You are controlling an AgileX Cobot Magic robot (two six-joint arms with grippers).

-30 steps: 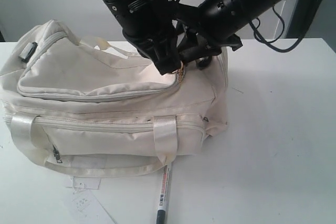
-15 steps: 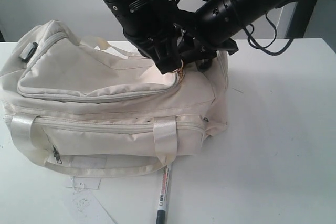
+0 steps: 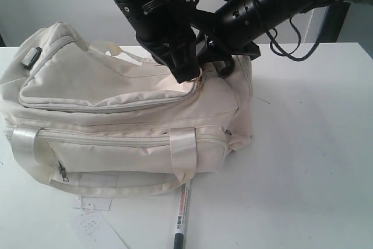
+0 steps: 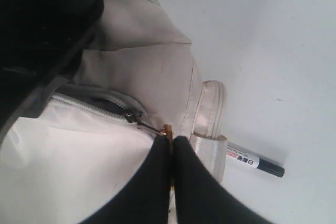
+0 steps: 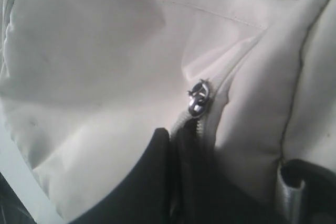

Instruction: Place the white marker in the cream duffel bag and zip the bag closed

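1. The cream duffel bag (image 3: pixel 116 115) lies on its side across a white table (image 3: pixel 315 161). Its shiny handle strap (image 3: pixel 183 150) hangs down the near face.
2. The white marker (image 3: pixel 182 214) is outside the bag, flat on the table at the bag's near edge. One end touches the lower handle loop and the dark cap points away from the bag.
3. The left gripper (image 4: pixel 171 142) is at the top of the bag, near the bag's right end in the exterior view. Its two black fingers are pressed together, clamped on a brass-coloured zip pull (image 4: pixel 167 129). Grey zip teeth (image 4: pixel 100 106) run off from the pull along the bag's top seam.
4. The right gripper (image 5: pixel 174 136) is just beside the left one, over the same end of the bag. Its fingers are closed on the zip line, with a silver slider (image 5: pixel 198 98) just beyond the fingertips. Whether any cloth is pinched between them cannot be told.
5. A paper tag (image 3: pixel 93 217) lies flat on the table by the bag's near left corner, well apart from the marker.
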